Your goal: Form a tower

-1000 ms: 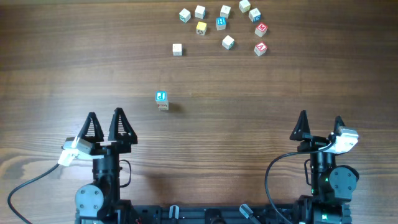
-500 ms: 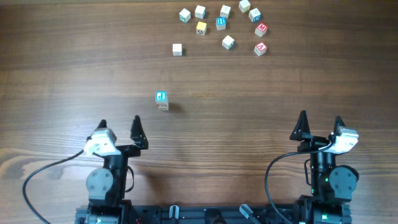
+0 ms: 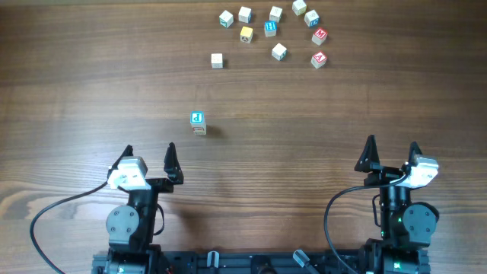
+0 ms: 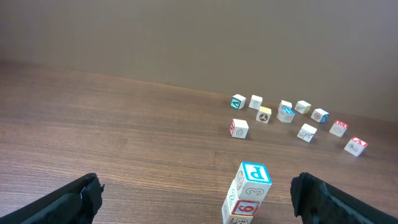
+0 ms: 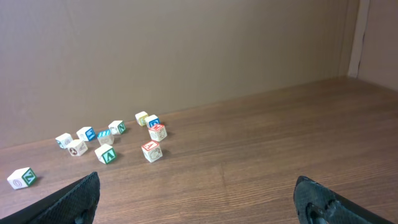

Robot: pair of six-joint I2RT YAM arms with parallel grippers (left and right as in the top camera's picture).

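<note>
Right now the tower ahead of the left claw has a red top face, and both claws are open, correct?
No, the tower has a white top face with a blue P, as the left wrist view shows. It stands ahead of the left claw, and that and the right claw are open.

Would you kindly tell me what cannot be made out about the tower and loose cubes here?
Base of the tower: left wrist view, cut off by the bottom edge, so the cube count is unsure.
Sides of the tower: overhead, hidden beneath its top face.
Letters on the loose cubes: overhead, too small to read.
</note>
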